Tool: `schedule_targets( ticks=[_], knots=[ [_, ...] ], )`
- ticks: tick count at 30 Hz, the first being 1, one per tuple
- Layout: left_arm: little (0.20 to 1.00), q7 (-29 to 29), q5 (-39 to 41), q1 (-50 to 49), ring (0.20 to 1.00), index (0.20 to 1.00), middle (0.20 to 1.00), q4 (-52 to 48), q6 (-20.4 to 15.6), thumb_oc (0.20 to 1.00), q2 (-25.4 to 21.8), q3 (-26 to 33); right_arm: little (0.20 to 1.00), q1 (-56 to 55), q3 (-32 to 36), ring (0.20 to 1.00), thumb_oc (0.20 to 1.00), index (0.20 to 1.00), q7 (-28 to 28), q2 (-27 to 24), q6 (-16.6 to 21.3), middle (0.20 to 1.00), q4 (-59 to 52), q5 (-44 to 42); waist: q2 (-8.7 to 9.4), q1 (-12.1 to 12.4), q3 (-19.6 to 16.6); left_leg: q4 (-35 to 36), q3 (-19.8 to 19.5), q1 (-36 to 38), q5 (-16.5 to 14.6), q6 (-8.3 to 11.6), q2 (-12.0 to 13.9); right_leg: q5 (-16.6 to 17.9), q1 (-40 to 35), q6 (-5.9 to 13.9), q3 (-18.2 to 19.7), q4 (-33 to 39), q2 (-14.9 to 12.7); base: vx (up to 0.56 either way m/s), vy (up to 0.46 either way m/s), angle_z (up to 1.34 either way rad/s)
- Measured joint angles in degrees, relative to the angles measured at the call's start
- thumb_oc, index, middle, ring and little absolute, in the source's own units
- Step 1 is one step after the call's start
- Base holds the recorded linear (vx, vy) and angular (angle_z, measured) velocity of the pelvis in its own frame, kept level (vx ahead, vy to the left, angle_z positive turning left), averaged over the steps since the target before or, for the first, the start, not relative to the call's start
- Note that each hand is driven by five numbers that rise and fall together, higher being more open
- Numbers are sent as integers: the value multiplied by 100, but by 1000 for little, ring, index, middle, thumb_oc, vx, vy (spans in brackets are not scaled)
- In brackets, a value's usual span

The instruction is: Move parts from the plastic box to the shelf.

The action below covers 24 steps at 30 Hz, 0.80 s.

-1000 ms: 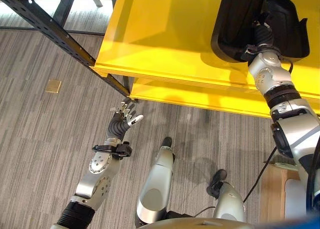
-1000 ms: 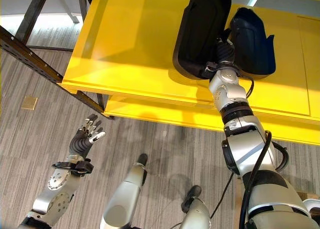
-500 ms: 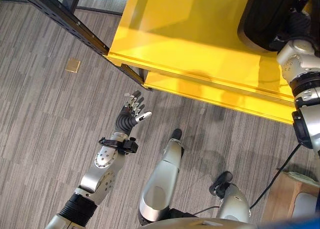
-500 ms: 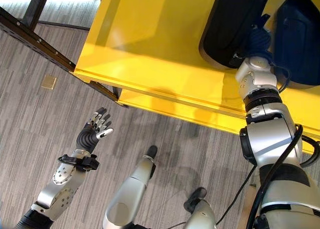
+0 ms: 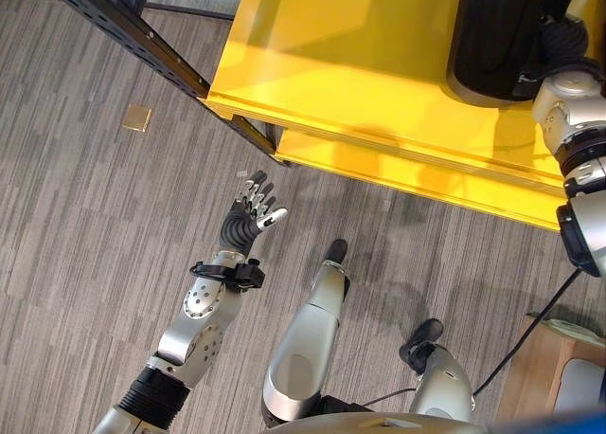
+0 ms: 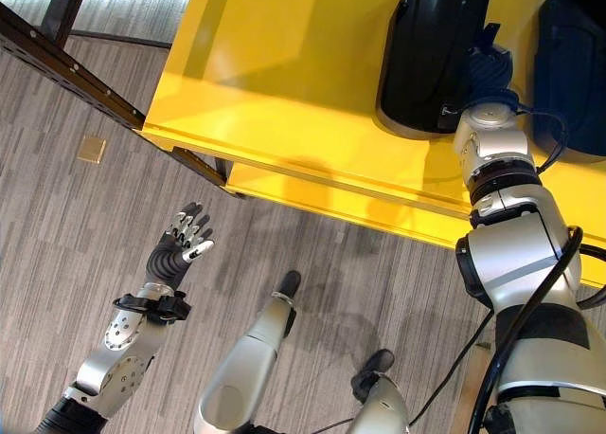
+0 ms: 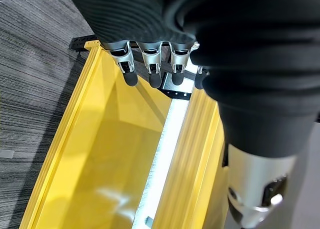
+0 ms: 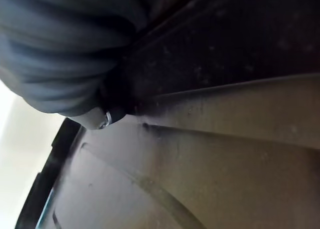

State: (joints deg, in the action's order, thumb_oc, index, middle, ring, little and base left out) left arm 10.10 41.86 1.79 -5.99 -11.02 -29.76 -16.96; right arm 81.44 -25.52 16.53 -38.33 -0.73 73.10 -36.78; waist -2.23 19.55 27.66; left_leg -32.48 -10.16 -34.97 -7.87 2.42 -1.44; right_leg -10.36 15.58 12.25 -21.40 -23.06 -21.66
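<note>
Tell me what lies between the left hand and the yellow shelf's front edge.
Bare grey floor, seen in the left eye view, separates the left hand from the yellow shelf.

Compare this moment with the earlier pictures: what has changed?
Mostly the head camera shifted, so the yellow shelf sits differently in view. The right hand stays against the black part on the shelf, its grip hidden. The left hand still hangs open over the floor.
</note>
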Motion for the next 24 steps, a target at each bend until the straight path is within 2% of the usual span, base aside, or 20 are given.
schedule_targets(
  ticks=[15, 16, 17, 24],
  knots=[
    [1000, 27, 36, -47, 1000, 1000, 1000, 0, -63, 1000, -3, 0, 200, 4, 17, 200, 200, 200, -8, 2, -17, 200, 128, -4, 0, -27, 0, 40, 12, -20, 56, -33, -2, 88, -3, -12, 2, 70, 10, 0, 0, 0],
    [1000, 27, 39, -47, 1000, 1000, 1000, 0, -63, 1000, -3, 0, 529, 7, 29, 529, 529, 529, -6, 2, -16, 529, 129, -6, -1, -26, 0, 43, 12, -21, 56, -33, -3, 90, -3, -8, 2, 74, 12, 0, 0, 0],
    [1000, 28, 41, -47, 1000, 1000, 1000, -1, -68, 1000, -3, -1, 1000, 41, 85, 1000, 1000, 1000, 5, 6, -13, 1000, 193, -12, -2, -23, -1, 46, 6, -26, 56, -33, -3, 105, -7, 10, 0, 100, 21, 0, 0, 0],
    [1000, 141, 117, -45, 1000, 1000, 1000, -1, -96, 1000, -3, 1, 1000, 193, 254, 1000, 1000, 1000, 141, 6, 25, 1000, 264, -80, -2, -15, -1, 56, 6, -42, 57, -34, 3, 125, -8, 15, -3, 149, 36, 0, 0, 0]
  ],
)
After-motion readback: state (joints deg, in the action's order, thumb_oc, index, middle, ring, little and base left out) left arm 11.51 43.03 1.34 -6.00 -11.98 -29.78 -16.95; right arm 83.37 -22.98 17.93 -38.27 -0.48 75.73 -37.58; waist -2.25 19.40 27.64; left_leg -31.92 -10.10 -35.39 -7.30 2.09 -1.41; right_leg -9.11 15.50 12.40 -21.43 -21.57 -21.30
